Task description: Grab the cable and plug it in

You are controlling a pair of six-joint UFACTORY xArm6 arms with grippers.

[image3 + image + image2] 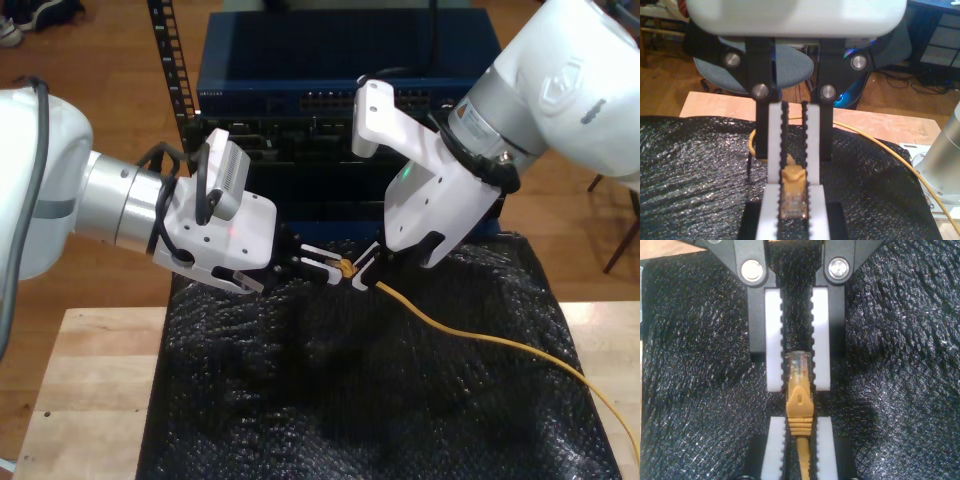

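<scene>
**Cable pinched at the plug end by both grippers, above the back edge of the mat**

The cable was seen lifted off the black mat that covers the bench, near the mat's back edge and in front of the rack. The rest of it was draped over the mat toward the bench's front corner on the exterior view's right.

Handling, as judged: the cable is light and limp, so no direction can be set through the cord itself. The clear plug is rigid, small and likely slick, and its latch tab is thin and could snap if squeezed. The moulded boot behind it is the better place to be gripped, since it is firm, slightly rubbery and in line with the plug. The tip should be left free for the socket.

My second gripper was closed to a narrow gap on the boot and strain relief, with the cord running out behind between its pads.

My first gripper was narrowed to the plug's width. Its toothed pads lay against the clear plug's sides, apparently in contact. Nothing else was touched by either gripper. No socket was engaged yet.
</scene>
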